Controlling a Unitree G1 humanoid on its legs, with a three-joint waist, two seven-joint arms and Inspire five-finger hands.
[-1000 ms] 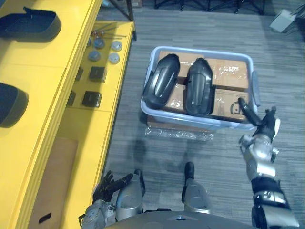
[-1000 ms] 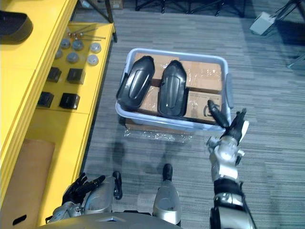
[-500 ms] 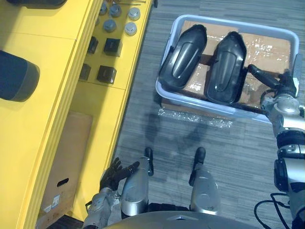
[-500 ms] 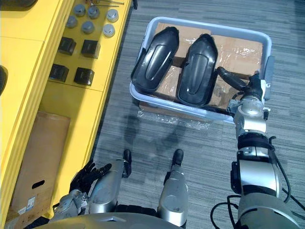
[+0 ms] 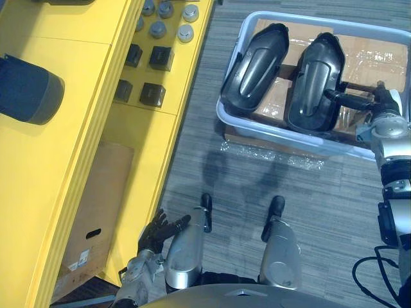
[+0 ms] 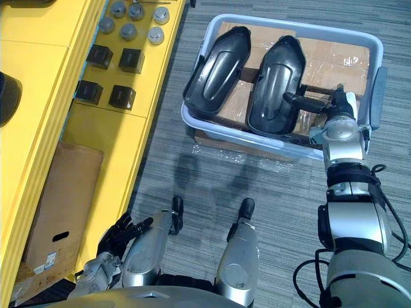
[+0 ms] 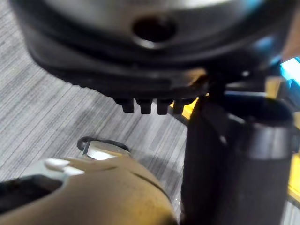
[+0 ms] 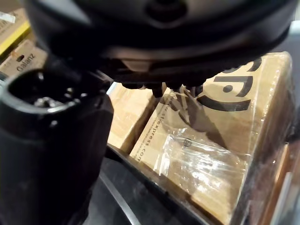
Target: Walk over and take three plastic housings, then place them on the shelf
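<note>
Two housings (image 5: pixel 253 67) (image 5: pixel 314 80) lie side by side, domed side up, in the pale bin (image 6: pixel 376 90) on the floor. They rest on film-wrapped cardboard boxes (image 5: pixel 379 54), which keeps them high and easy to reach over the rim.

My right hand (image 6: pixel 331 101) is stretched across the bin's near right corner, fingers straight and apart and holding nothing. They point at the right side of the right housing. Tip looks to meet its edge; I cannot confirm contact. Judgement: this is the approach for a side grasp.

My left hand (image 5: pixel 157 232) hangs low beside the yellow shelf (image 5: pixel 70 167), fingers loosely spread and empty.

Two dark objects (image 5: pixel 29 90) already sit on the shelf top, but I cannot tell whether the job is part done.
</note>
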